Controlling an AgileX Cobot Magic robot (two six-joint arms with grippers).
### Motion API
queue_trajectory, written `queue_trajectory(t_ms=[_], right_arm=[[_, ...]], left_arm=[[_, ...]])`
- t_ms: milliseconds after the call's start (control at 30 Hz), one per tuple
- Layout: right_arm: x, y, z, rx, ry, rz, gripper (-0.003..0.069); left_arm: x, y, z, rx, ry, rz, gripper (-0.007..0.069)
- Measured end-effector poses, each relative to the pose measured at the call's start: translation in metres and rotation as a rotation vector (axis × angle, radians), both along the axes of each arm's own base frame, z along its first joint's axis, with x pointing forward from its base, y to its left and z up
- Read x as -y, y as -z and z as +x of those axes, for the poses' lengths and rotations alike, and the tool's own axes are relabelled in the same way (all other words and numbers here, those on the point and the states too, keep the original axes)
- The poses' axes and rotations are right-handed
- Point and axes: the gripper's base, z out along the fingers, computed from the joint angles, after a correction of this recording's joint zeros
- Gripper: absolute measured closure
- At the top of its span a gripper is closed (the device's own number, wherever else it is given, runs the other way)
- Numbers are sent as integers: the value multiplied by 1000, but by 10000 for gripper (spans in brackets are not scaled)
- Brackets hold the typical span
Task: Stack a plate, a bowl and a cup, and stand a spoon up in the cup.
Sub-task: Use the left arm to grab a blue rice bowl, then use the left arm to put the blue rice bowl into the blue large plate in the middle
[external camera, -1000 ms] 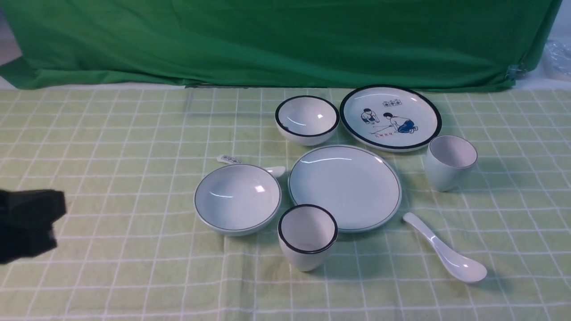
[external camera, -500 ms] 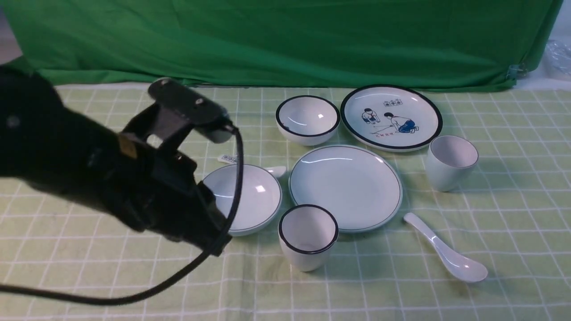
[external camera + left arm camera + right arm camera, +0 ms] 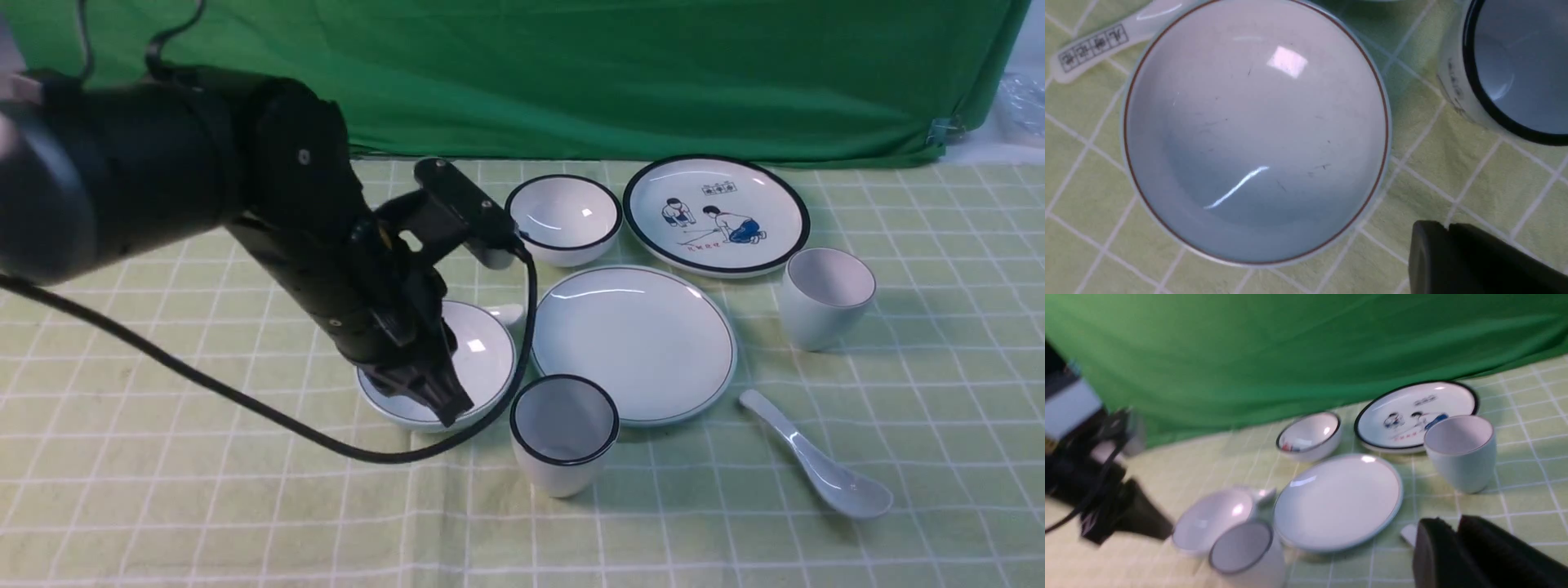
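The bowl (image 3: 486, 359) sits left of the plate (image 3: 633, 343) at mid-table. My left gripper (image 3: 451, 411) hangs over the bowl's near rim, jaws pressed together and holding nothing. In the left wrist view the bowl (image 3: 1255, 130) fills the picture, with the left gripper (image 3: 1447, 228) just outside its rim. The cup (image 3: 824, 298) stands right of the plate. The spoon (image 3: 816, 465) lies near the front right. My right gripper (image 3: 1453, 528) is out of the front view; it is shut and empty, high above the cloth, nearer the front than the spoon.
A black-rimmed cup (image 3: 563, 433) stands close in front of the bowl and the plate. A black-rimmed bowl (image 3: 563, 216) and a cartoon plate (image 3: 714, 214) sit at the back. A printed spoon (image 3: 1090, 45) lies behind the bowl. Green cloth (image 3: 571, 73) hangs behind the table.
My left arm has swung in from the left edge of the front view and now reaches over the bowl. The dishes and spoons have not moved.
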Motion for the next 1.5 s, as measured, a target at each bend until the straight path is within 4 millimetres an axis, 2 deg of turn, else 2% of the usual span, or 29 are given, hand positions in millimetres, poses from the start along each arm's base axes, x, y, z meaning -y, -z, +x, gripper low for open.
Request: queue_trajectory(t_ms=[100,167,300,433,500,600,667,733,800,900,967,1000,1033,1100,1167,1233,1267,1367,1500], right_arm=[[-9,-29,3,-77,-139,-155,554],[-14,-40,8,-125,-206,-225,554],[-21,-42,19,-186,-266,-289,554],[-25,-38,27,-227,-286,-318,554],[-25,-37,29,-238,-290,-327,554],[-26,-37,30,-242,-291,-330,553],[-26,-37,29,-243,-292,-330,551],[-26,-36,30,-244,-292,-331,551],[-26,-36,30,-244,-292,-332,550],[-26,-36,30,-243,-293,-333,547],[-26,-36,30,-235,-299,-350,543],[-26,-36,30,-234,-299,-353,543],[-24,-36,30,-227,-295,-379,540],[-22,-37,31,-220,-279,-424,536],[-17,-42,31,-223,-240,-468,536],[-13,-46,31,-228,-209,-489,536],[-8,-50,30,-245,-169,-523,535],[-2,-53,29,-268,-135,-559,535],[1,-48,25,-345,-135,-594,533]], left_arm=[[3,15,9,-10,48,45,461],[4,25,12,-26,64,71,386],[5,42,17,-51,93,103,270],[8,56,24,-40,103,117,233],[9,66,29,-25,115,133,244],[9,75,31,-34,126,153,300],[9,78,31,-42,133,160,386],[10,76,32,-31,139,157,504],[11,68,32,-5,147,158,558],[10,61,31,3,142,158,578],[8,42,27,-5,111,147,589],[8,39,27,-8,110,148,590],[10,23,27,2,89,117,590],[18,-11,32,60,71,40,590],[31,-37,36,114,84,-14,590],[41,-50,38,143,107,-30,590],[60,-55,40,159,150,-26,590],[96,-48,43,151,227,-4,590],[139,-9,51,131,311,72,590]])
